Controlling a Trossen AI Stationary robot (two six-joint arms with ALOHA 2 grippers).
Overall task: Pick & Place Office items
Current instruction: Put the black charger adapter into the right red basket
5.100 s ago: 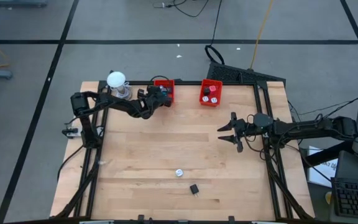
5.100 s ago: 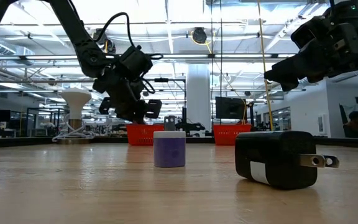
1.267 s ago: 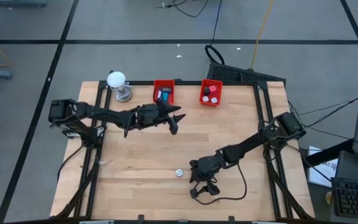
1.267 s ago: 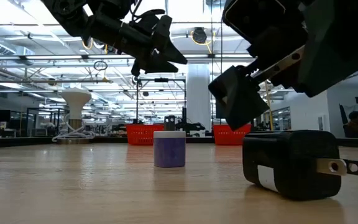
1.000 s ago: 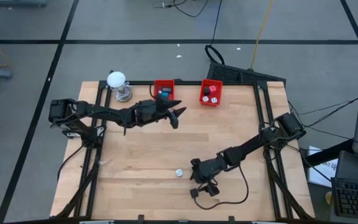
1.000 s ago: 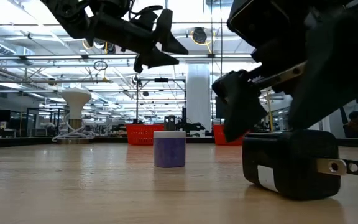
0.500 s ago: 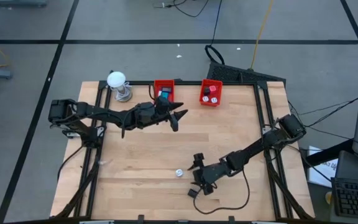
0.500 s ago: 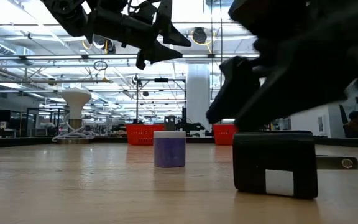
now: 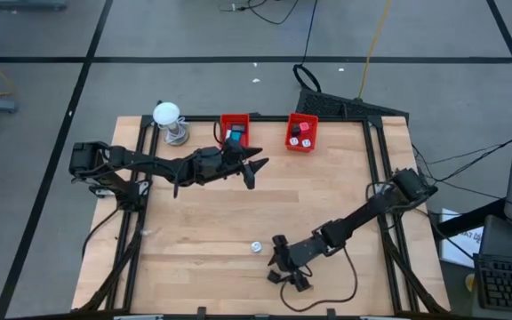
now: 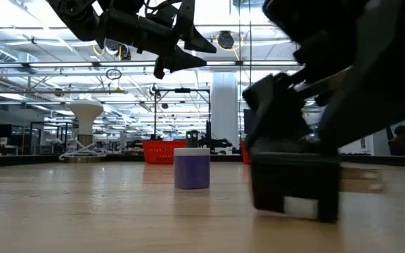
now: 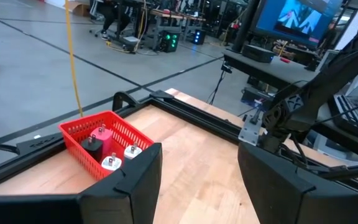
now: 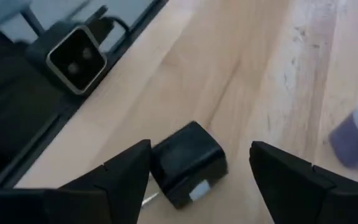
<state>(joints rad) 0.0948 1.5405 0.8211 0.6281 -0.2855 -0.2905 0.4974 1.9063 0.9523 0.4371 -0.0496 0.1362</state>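
A black plug cube (image 12: 188, 163) lies flat on the wood near the table's near edge (image 9: 274, 277), large and blurred in the low view (image 10: 294, 184). My right gripper (image 12: 199, 163) slants down over it, open, one finger on each side. A small lilac-and-white cylinder (image 9: 256, 247) stands upright just to the left (image 10: 191, 169). My left gripper (image 9: 254, 164) hangs open and empty above the table, near two red bins (image 9: 235, 131) (image 9: 301, 132) that hold small pieces. My right gripper has one fingertip (image 12: 135, 163) against the cube's side (image 12: 157, 167). The other finger (image 12: 278, 168) stands well apart from the cube. The fingers come slanting down from the table's right. The cube rests on the table.
A white ball on a metal stand (image 9: 167, 116) sits at the far left corner. A small black camera box (image 12: 73, 59) is fixed at the near edge, close to the cube. Bare wood lies across the table's middle (image 9: 238, 209).
My right gripper has gone down and toward the table's near-left, coming over the black cube. The cube has turned about on the table and slid a little to the left. The cylinder has kept its place.
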